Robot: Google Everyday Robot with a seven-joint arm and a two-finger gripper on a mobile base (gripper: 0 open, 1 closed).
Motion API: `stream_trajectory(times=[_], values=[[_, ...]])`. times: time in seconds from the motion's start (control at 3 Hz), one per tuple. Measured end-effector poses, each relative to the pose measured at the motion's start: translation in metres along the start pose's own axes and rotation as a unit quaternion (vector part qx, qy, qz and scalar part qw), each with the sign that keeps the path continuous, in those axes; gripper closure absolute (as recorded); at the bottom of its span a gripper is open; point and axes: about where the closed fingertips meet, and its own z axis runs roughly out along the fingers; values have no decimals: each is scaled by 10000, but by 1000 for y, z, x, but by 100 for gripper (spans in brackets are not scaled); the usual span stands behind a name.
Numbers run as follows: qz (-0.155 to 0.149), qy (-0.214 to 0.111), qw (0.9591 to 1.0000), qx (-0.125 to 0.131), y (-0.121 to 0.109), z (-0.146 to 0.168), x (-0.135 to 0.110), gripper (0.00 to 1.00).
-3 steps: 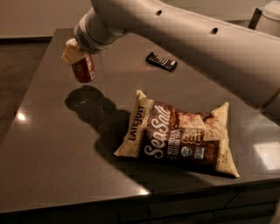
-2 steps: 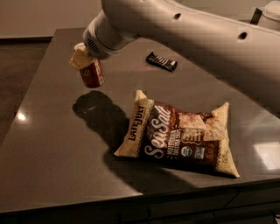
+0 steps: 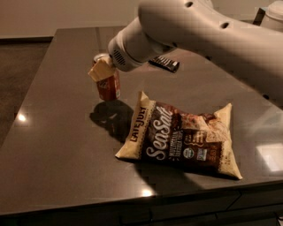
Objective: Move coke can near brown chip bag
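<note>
The coke can [image 3: 108, 86], small and red with a silver top, is upright in my gripper [image 3: 102, 70], whose cream fingers are shut on its upper part. The can's base is at or just above the dark table, over its own shadow. The brown chip bag [image 3: 181, 137], dark brown with cream ends and white "Sea Salt" script, lies flat on the table to the right and nearer the front. The can stands a short way off the bag's upper left corner. My white arm reaches in from the upper right.
A small black wrapped snack bar [image 3: 164, 63] lies further back, partly behind my arm. The dark table [image 3: 57, 145] has its front edge along the bottom and its left edge running toward the back. A white object [image 3: 273, 13] stands at the far right corner.
My gripper has carried the coke can to the right and down toward the table, closer to the chip bag. The bag and the snack bar have not moved.
</note>
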Motion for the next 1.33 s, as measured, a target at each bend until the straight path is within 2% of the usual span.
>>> stream_trajectory(times=[0.33,0.67,1.33], values=[[160,-76,9998,-135,0,-9,20,100],[250,-76,9995,-175,0,-12,36,82],[242,-4,9994,-239,1,-6,51,36]])
